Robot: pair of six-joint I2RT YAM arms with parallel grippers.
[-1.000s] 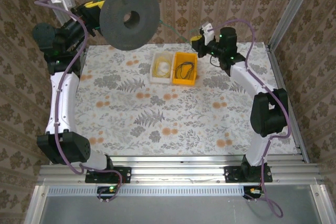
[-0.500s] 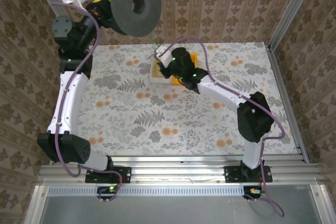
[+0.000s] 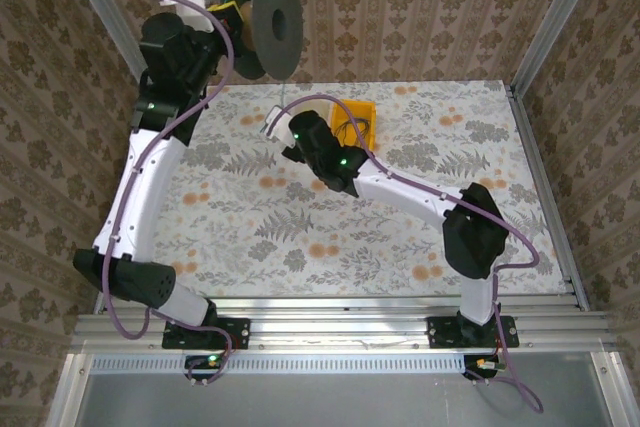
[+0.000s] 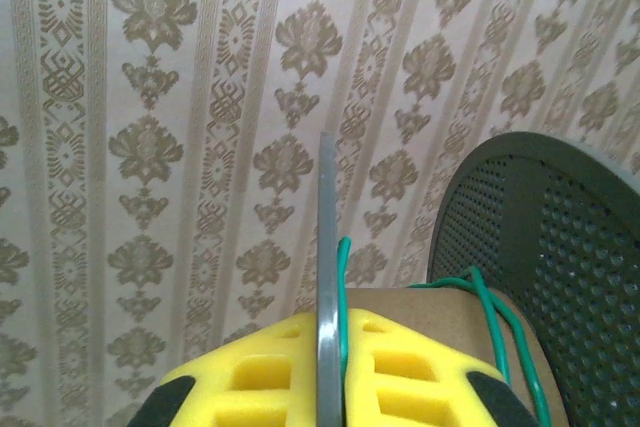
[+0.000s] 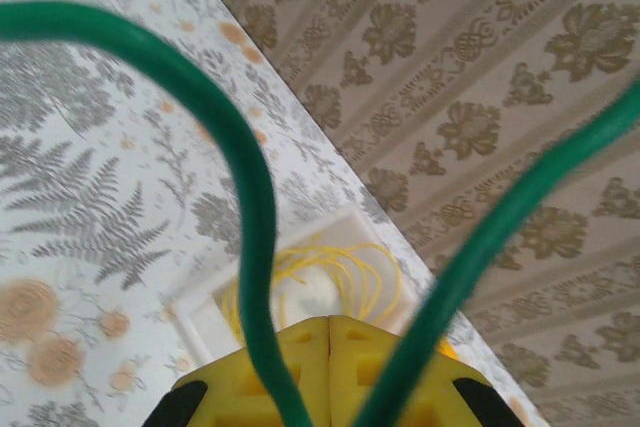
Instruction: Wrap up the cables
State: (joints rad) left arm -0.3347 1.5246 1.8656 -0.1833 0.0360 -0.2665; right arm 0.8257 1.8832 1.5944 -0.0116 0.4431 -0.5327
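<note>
Two robot arms over a floral table (image 3: 250, 217), one lifting a black spool (image 3: 276, 19), the other reaching low by two small bins.

My left tool (image 4: 328, 335) was clamped on the spool's thin grey flange, which I saw edge-on between its yellow fingers. The spool hung off the table at 11 o'clock in the overhead view, with green cable (image 4: 343, 282) wound on its cardboard core. My right tool (image 5: 328, 325) had its yellow fingers pressed together. A loop of the green cable crossed close before its camera, and I could not tell whether the fingers pinched it. At 12 o'clock beyond those fingers sat a white bin (image 5: 200, 312) holding a pale yellow cable coil (image 5: 330, 267). Overhead, at 1 o'clock from the right wrist, an orange bin (image 3: 362, 112) held a dark coil (image 3: 349, 130).
</note>
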